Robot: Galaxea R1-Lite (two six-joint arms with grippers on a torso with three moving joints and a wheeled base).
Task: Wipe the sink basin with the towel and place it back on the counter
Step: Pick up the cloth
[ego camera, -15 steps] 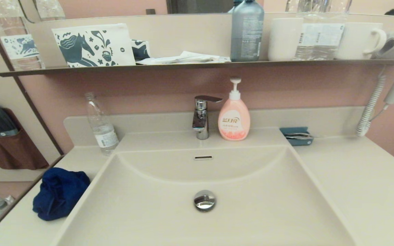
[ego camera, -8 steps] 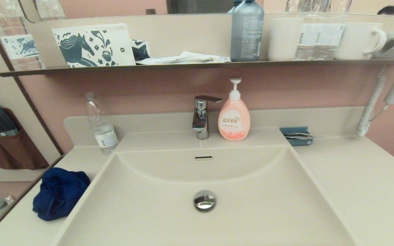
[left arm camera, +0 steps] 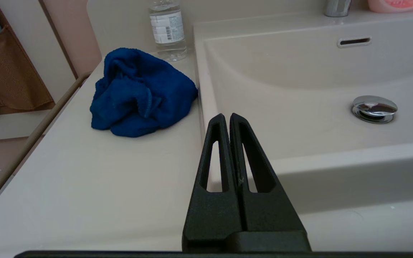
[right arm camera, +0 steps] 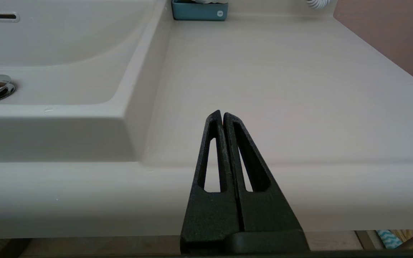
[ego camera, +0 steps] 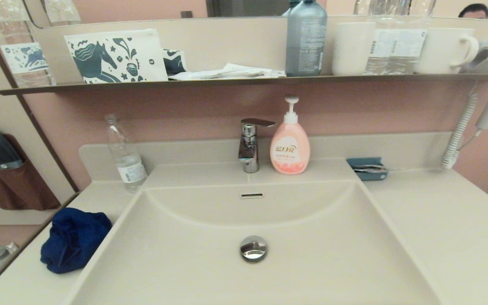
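Observation:
A crumpled dark blue towel (ego camera: 73, 239) lies on the cream counter (ego camera: 439, 220) left of the sink basin (ego camera: 210, 271), touching its left rim. The basin is bare, with a chrome drain plug (ego camera: 253, 248) and an overflow slot (ego camera: 251, 195). Neither arm shows in the head view. In the left wrist view the towel (left arm camera: 140, 93) lies ahead of my left gripper (left arm camera: 228, 116), which is shut and empty near the counter's front edge. My right gripper (right arm camera: 222, 114) is shut and empty before the right counter (right arm camera: 281, 82).
A chrome faucet (ego camera: 250, 144) and a pink soap pump bottle (ego camera: 289, 142) stand behind the basin. A clear water bottle (ego camera: 125, 154) stands at the back left, a teal tray (ego camera: 367, 168) at the back right. A dark shelf (ego camera: 244, 80) with cups and bottles runs above.

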